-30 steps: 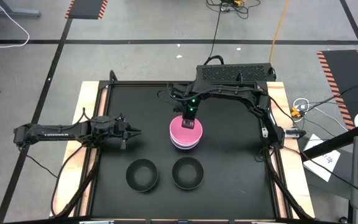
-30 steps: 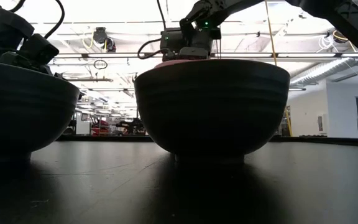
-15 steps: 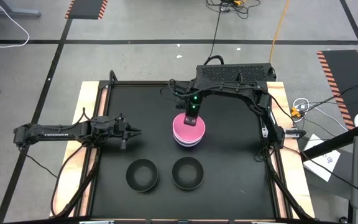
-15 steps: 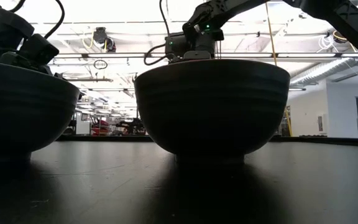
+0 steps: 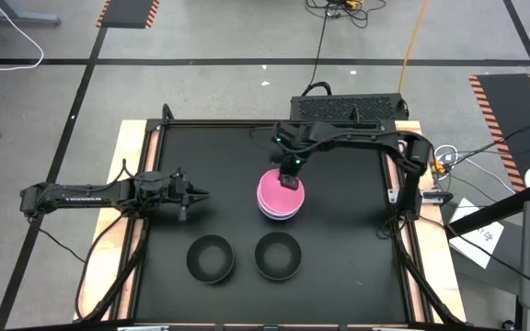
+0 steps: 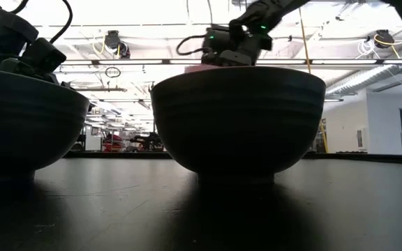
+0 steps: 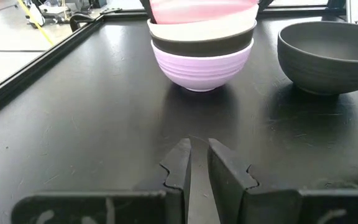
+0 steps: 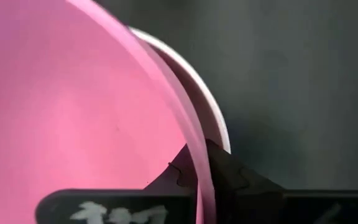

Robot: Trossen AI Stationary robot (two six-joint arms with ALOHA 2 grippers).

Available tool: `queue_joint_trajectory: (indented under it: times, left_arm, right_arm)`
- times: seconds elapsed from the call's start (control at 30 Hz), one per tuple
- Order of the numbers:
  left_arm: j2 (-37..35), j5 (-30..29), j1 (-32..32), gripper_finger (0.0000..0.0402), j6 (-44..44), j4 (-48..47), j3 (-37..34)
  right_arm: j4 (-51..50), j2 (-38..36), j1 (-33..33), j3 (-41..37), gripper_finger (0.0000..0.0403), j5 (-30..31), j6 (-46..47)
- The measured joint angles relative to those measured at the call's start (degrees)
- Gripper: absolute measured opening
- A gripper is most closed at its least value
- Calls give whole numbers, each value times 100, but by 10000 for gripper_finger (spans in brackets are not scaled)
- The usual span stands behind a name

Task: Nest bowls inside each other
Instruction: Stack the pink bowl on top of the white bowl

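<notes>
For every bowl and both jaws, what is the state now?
Pink bowl: top of stack, rim gripped by right gripper.
White bowl: nested under pink.
Black bowl: nested under white.
Lavender bowl: stack bottom.
Two black bowls: separate, upright.
Left gripper: idle, empty.

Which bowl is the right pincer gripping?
The pink bowl, topmost in the stack; the right pincer pinches its rim. The two black bowls stand separately, untouched.

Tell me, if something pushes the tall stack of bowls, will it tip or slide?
The stack probably slides first: its lavender bottom bowl has a small foot on the smooth table. Four nested bowls look light, so a high push might tip it.
</notes>
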Motion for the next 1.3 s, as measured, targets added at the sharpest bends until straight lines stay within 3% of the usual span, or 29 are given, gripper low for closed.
queue_joint_trajectory:
  times: [0.13,0.27,0.37,1.0,1.3]
  left_arm:
    - [1,-2,0,56,-7,73,0]
    - [-1,-2,0,56,-76,163,0]
    - [-1,-2,2,56,-98,191,0]
    - [-1,-59,2,56,-133,197,0]
    - [-1,-57,1,56,-111,196,-1]
  right_arm:
    - [810,-345,6,-684,4,-183,182]
    - [379,-428,-44,-734,4,-119,235]
    - [-97,-537,-44,-688,4,321,256]
    - [-1706,-597,9,330,4,401,377]
    - [-2055,-154,116,624,4,356,412]
